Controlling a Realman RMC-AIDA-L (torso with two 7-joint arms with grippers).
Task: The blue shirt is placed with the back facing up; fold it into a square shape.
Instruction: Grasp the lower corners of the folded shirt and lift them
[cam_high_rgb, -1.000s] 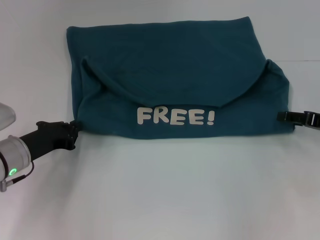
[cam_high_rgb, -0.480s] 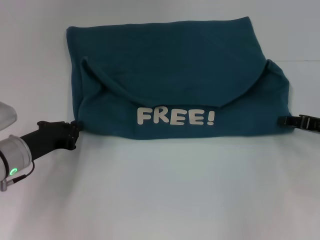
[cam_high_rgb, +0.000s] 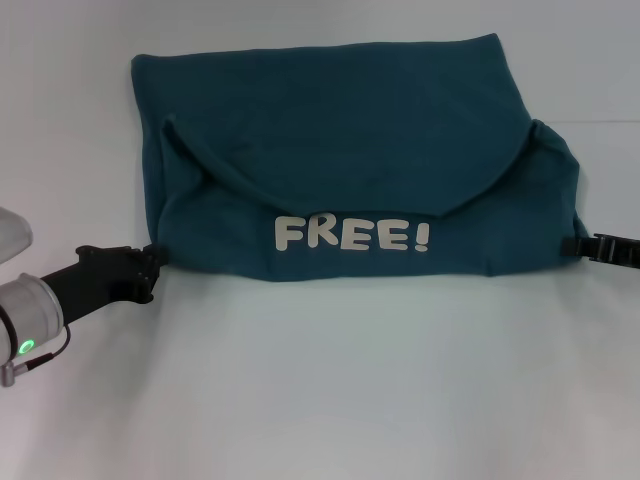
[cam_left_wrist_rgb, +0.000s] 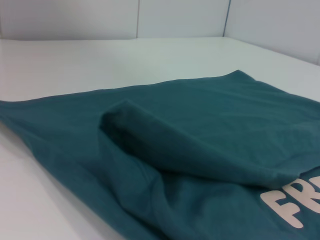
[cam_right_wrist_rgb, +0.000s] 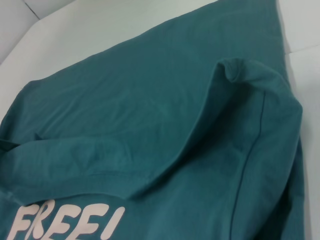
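— Lying folded on the white counter, the blue shirt looked soft and limp.
— Best taken at its near corners, where left gripper and right gripper sat; finger state: left cannot tell, right closing.

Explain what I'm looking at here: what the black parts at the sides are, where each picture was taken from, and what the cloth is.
This is a two-armed robot. One picture looks down from its head; two come from cameras on its wrists, close to the cloth. On the white table lies the blue shirt, partly folded, with the word "FREE!" showing. The left gripper sits at the shirt's near left corner, the right gripper at its near right edge. Whether the left one actually grips fabric cannot be made out; the right one is closing on it.
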